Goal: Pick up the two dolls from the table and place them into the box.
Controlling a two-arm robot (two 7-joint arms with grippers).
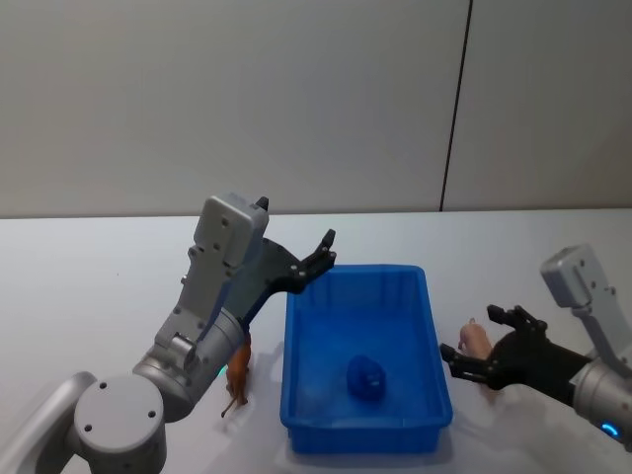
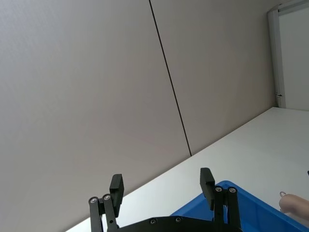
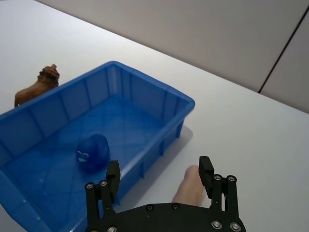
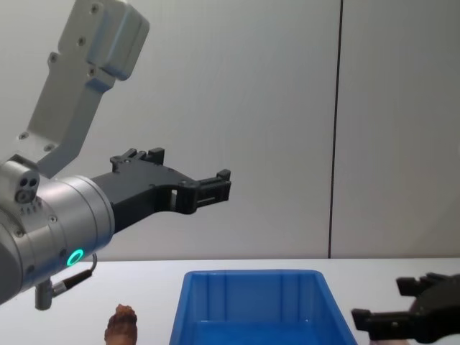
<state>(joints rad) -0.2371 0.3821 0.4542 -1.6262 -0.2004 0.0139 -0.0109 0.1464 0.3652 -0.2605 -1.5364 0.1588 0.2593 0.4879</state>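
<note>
Lower left of the head view: the reddish-brown doll (image 1: 238,370) stands on the worktop (image 1: 99,276) just outside the box's left wall, partly tucked behind the left forearm. Not in the box yet.

Lower right: the right hand (image 1: 471,336) sits low over the worktop, fingers spread wide with the pale pink doll (image 3: 189,189) between them. In the right wrist view neither pad touches it, so nothing is gripped. This doll lies on the worktop just beside the box's right wall, outside it.

Centre: the blue box (image 1: 360,269) is open-topped. A small blue toy (image 1: 365,377) rests on its floor. No doll inside.

Farther back and higher: the left hand (image 1: 325,251) hangs in the air above the box's far left corner, fingers well apart and empty. In the left wrist view it points at the wall behind.

Risks, as I judge them:
- The pink doll is rounded, and a close that lands off-centre could squeeze it out sideways.
- The finger on the box side has little room. It may catch the wall and shove the box.
- The brown doll is half hidden by the left arm. A descent on a poor line could tip it over or push it against the box.
- A release with the doll low over the rim could bounce it back out.
</note>
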